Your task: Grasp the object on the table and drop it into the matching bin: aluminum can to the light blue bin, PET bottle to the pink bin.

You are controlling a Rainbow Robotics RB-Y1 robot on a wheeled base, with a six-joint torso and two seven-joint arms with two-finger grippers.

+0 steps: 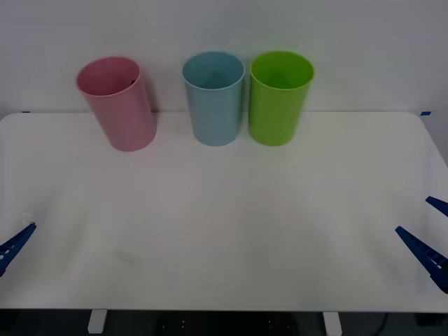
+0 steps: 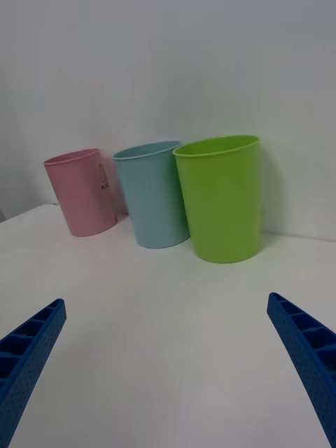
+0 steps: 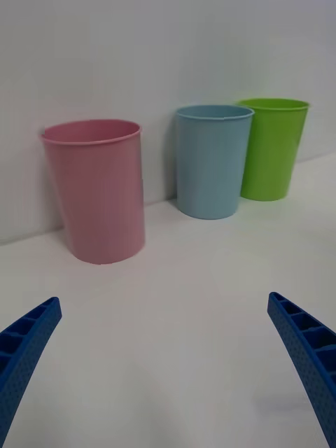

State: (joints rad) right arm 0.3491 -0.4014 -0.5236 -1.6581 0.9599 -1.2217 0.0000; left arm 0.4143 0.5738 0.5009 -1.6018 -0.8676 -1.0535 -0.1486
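Note:
The pink bin [image 1: 117,103] [image 3: 96,190] [image 2: 80,192] stands upright at the back left of the white table [image 1: 224,231]. To its right is the light blue bin [image 1: 214,98] [image 3: 211,161] [image 2: 152,192]. The object, whether aluminum can or PET bottle, is out of view. A small dark speck shows just inside the pink bin's rim; I cannot tell what it is. My left gripper [image 1: 10,252] [image 3: 163,301] hovers open over the table's front left. At the front right my right gripper [image 1: 428,227] [image 2: 166,301] is open too. Nothing is between either pair of fingers.
A bright green bin [image 1: 280,96] [image 2: 220,198] [image 3: 269,148] stands close beside the light blue bin on its right. A plain pale wall rises right behind the three bins. The table's front edge runs just below the grippers.

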